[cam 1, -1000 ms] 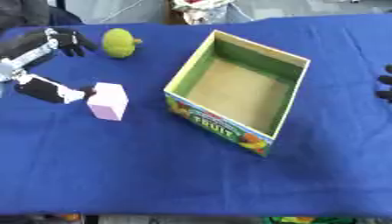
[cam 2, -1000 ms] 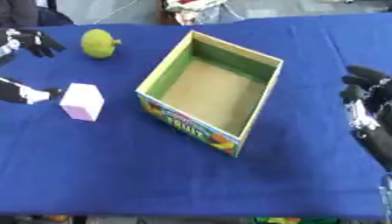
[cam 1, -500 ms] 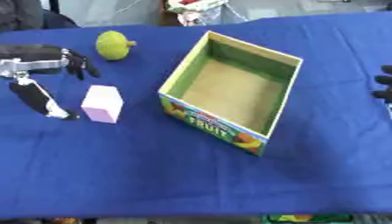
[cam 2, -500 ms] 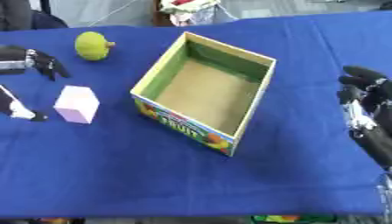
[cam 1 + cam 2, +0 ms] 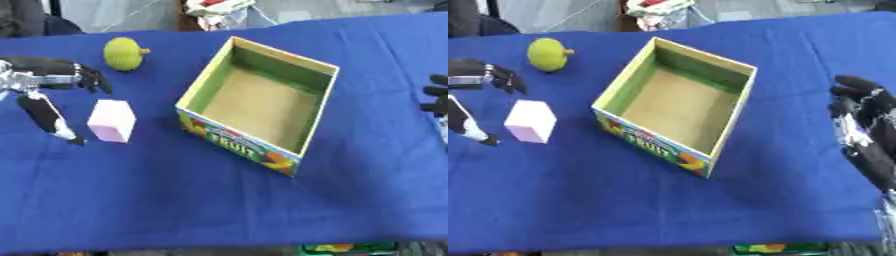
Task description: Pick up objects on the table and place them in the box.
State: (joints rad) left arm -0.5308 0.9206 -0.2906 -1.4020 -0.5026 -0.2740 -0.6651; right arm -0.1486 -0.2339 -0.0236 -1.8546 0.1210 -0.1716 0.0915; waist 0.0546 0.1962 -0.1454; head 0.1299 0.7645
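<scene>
A bench [image 5: 175, 200] covered in a blue cloth carries three things. Near the middle stands an open cardboard box [image 5: 261, 105], set askew, with yellow-green walls, a plain brown floor and printed fruit with the word FRUIT on its near outer side. Nothing lies inside it.

To the left of the box, a little apart from its near-left corner, a pale pink block [image 5: 112, 120] lies on the cloth. Farther back and slightly to the right of the block sits a yellow-green fruit-shaped object [image 5: 123, 53] with a small stub pointing toward the box; it is well apart from the block and near the box's far-left side.

The left robot hand [image 5: 52, 82] enters from the left edge, just beside the pink block but not touching it. Its dark fingers [image 5: 92, 80] spread toward the far side of the block, between block and fruit, while a long black-and-white digit [image 5: 48, 117] reaches down along the block's left side. The hand is spread wide and holds nothing.

The right robot hand [image 5: 864, 130] shows at the right edge, well apart from the box, resting over the cloth with its fingers relaxed and slightly bent, pointing away from the robot. It holds nothing.
</scene>
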